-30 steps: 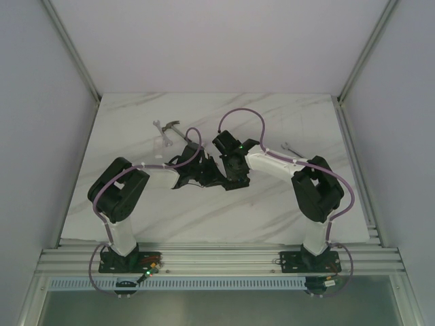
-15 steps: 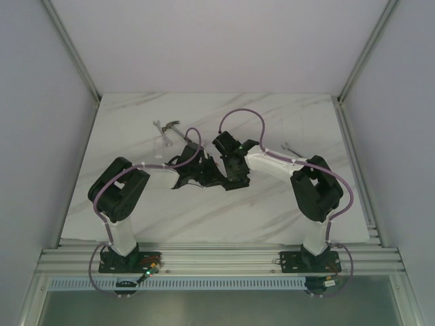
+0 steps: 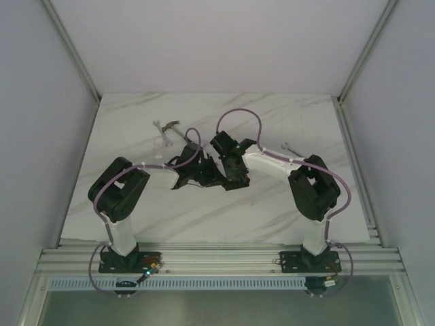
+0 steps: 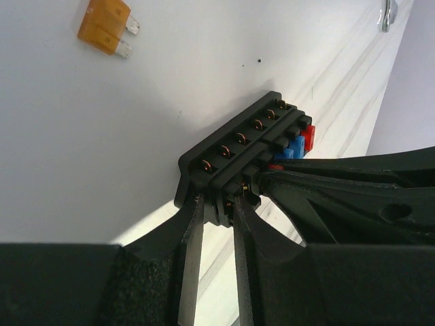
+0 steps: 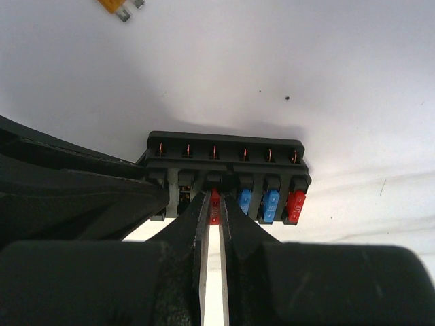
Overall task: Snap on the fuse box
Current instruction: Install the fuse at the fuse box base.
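The job looks partly done. In the right wrist view the fuse box (image 5: 224,157) lies on the worktop (image 5: 326,81) at mid-frame. Along its near row, from the left, the first slots sit partly behind the left gripper's finger, and I cannot tell whether they are filled. Next a red fuse (image 5: 215,197) stands proud of its slot, seemingly not yet home. After it come two blue fuses (image 5: 246,201) and an end fuse (image 5: 296,204), also red, which all appear seated. An orange fuse (image 4: 103,27) lies loose in the upper left of the left wrist view, well apart from the box. I judge that at least this one and the proud red one are left to snap in. The left gripper (image 4: 219,207) has its fingers (image 4: 192,231) drawn narrow, clamped on the near end of the box as if to steady it. The right gripper (image 5: 215,207) has its fingers (image 5: 187,227) almost together, pinching the red fuse between the tips, which reach the box's edge. In the top view both grippers meet at centre frame and largely hide the box.
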Controlling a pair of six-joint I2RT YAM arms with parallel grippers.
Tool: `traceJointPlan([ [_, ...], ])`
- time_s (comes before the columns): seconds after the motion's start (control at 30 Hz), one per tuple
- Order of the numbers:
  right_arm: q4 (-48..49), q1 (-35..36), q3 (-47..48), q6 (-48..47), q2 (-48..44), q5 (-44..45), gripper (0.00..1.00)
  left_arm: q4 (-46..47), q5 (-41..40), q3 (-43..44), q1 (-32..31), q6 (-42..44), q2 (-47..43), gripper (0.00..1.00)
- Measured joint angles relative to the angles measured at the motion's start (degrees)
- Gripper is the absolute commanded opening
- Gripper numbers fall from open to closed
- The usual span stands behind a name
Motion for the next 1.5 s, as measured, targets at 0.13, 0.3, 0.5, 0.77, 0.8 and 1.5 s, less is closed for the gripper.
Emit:
traceJointPlan([
  [0.13,-1.31,0.11,1.29,-0.02,0.26,-0.09,0.12,0.44,0.07,-0.22,0.04,-0.02,-0.04,0.31],
  [0.3,-2.16,0.09,1.95,0.24,0.44,-0.24,0.25,0.96,0.04,-0.46,0.04,-0.04,-0.13,0.31],
  [0.5,-3.89,0.04,2.71,1.03,0.48,-0.76,0.30,1.11,0.04,-0.48,-0.02,0.00,-0.13,0.31],
  [0.77,-4.70,-0.20,3.19,2.03,0.48,-1.29,0.26,1.22,0.07,-0.52,-0.02,0.00,-0.13,0.31],
  [0.8,-4.70,-0.28,3.19,2.25,0.48,-1.42,0.25,1.25,0.07,-0.52,-0.02,0.00,-0.13,0.31],
  [1.5,-7.26,-1.31,3.96,5.90,0.31,-3.48,0.33,1.29,0.02,-0.52,0.00,-0.04,-0.13,0.31],
])
